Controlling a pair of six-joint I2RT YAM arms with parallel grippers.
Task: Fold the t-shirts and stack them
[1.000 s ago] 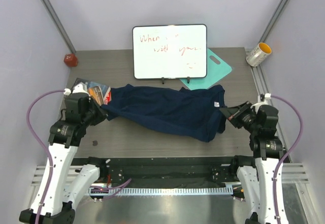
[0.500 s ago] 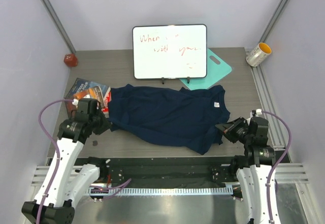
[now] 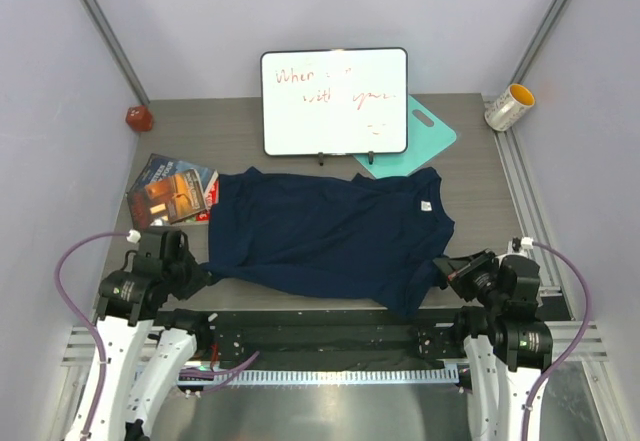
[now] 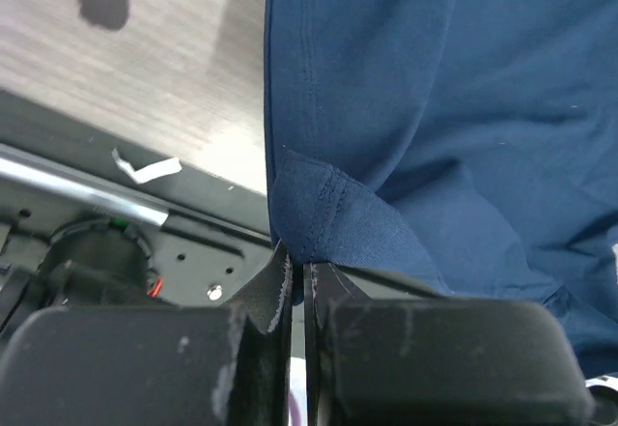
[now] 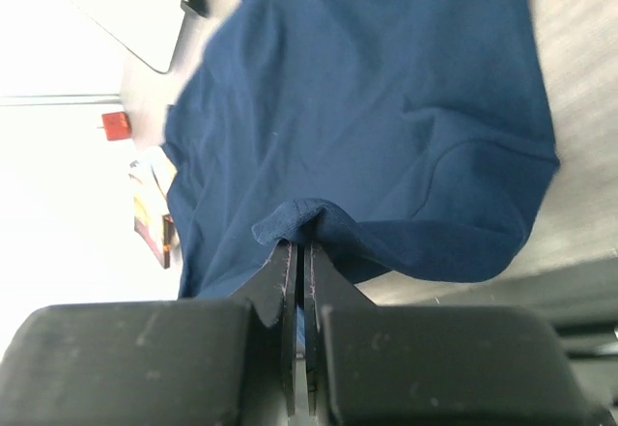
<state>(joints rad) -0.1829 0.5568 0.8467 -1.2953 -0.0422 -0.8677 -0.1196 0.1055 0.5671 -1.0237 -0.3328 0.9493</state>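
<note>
Evenness counts: with left gripper point(image 4: 297, 269) and right gripper point(image 5: 300, 249) clamped on the t-shirt point(image 3: 330, 231), we should pull squarely from the whiteboard point(image 3: 335, 101).

Centre: t-shirt point(image 3: 330, 236) covers the table point(image 3: 210, 141) to its near edge.
Back: upright whiteboard point(image 3: 334, 101) blocks the middle; teal board point(image 3: 432, 129) lies behind it.
Left: book point(image 3: 172, 189) just beside the t-shirt; red object point(image 3: 138, 118) in the far corner; bare wood between.
Right: bare strip past the t-shirt; cup point(image 3: 508, 107) on the rail.
</note>
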